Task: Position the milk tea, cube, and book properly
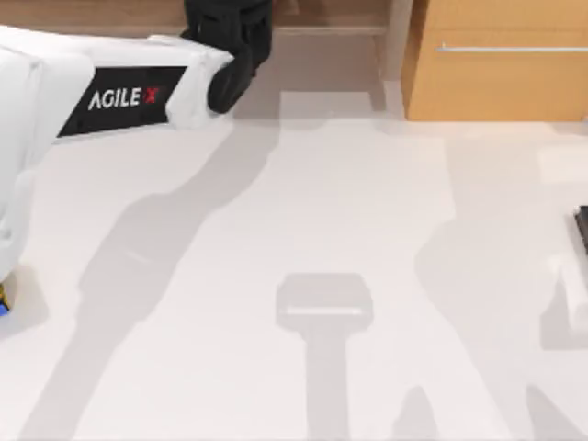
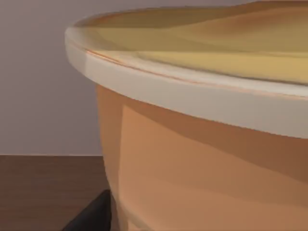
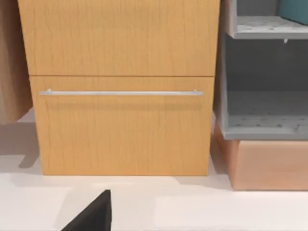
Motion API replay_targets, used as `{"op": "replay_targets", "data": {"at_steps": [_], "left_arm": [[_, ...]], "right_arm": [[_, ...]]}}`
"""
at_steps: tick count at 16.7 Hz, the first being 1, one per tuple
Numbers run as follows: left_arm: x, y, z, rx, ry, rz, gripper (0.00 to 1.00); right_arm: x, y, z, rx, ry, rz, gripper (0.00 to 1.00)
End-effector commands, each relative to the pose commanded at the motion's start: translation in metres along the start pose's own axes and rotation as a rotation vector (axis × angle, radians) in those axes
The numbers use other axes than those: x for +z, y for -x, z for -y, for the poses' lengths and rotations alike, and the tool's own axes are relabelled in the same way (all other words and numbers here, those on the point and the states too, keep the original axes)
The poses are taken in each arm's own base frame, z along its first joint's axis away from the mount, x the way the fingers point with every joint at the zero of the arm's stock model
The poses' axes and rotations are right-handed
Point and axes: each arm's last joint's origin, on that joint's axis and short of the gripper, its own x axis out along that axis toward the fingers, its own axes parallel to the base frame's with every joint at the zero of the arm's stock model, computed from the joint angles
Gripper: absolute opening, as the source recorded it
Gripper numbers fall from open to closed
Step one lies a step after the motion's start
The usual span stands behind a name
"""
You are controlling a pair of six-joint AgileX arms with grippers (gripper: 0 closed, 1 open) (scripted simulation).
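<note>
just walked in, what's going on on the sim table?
The left arm reaches across the far left of the white table, its black wrist by the back edge. Its wrist camera sits right up against the rounded peach-tan milk tea container with its pale rim; whether it is gripped is not visible. A yellow-and-blue cube peeks out at the left edge. The right wrist camera faces the orange-wood cabinet with a silver handle bar.

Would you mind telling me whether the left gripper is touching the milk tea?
Cannot tell. The left wrist view shows the milk tea very close, with a dark gripper fingertip at its base, but neither contact nor gap is plain.
</note>
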Motion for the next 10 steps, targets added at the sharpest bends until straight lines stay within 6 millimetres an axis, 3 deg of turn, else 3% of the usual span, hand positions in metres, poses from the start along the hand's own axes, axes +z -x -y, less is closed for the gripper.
{"op": "replay_targets", "data": {"at_steps": [4,10], "left_arm": [[0.0,-0.0001,0.0,0.0,0.0,0.0,1.0],[0.0,-0.0001,0.0,0.0,0.0,0.0,0.55]], "right_arm": [[0.0,0.0,0.0,0.0,0.0,0.0,1.0],[0.0,0.0,0.0,0.0,0.0,0.0,1.0]]}}
